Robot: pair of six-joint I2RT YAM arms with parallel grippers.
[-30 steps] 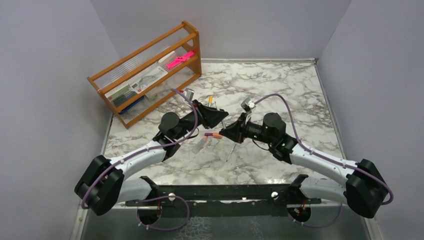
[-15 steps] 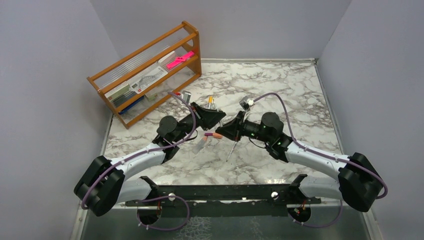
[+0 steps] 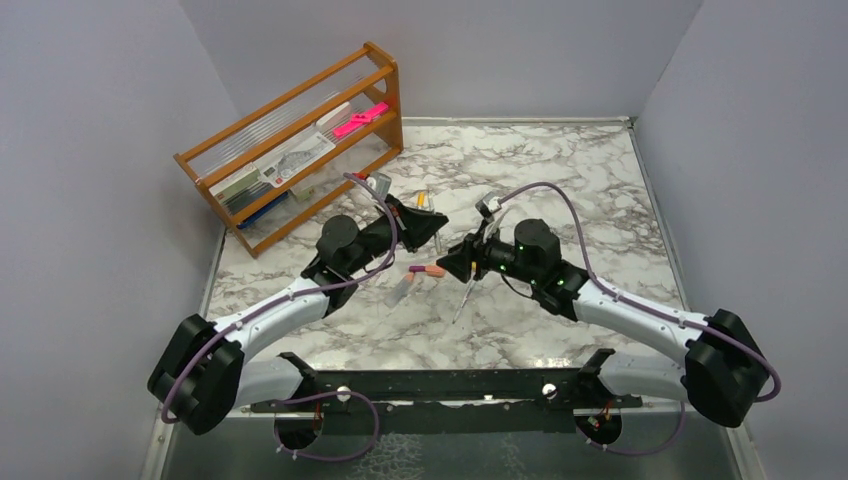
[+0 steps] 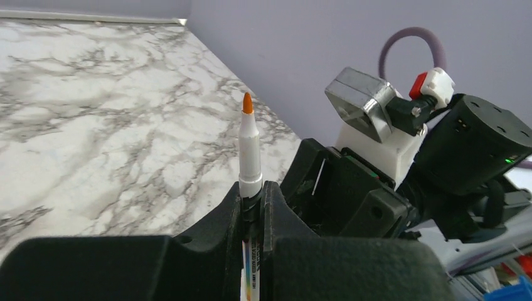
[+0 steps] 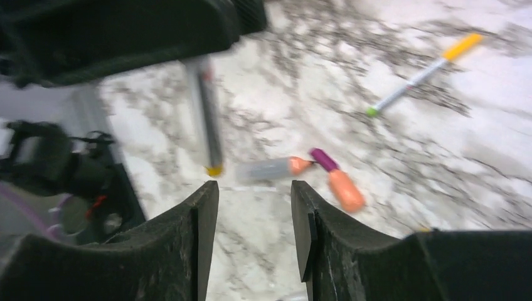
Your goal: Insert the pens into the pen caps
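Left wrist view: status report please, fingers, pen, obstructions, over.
Left fingers shut on orange-tipped pen, uncapped. Right fingers open, empty. Right arm close beside pen.

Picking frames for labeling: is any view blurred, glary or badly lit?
Right wrist: blurred throughout, with the pens on the table smeared and the right gripper soft-edged. Left wrist: sharp on the orange-tipped pen clamped in the left gripper. Top external: crisp, evenly lit, with soft shadows and no strong glare.
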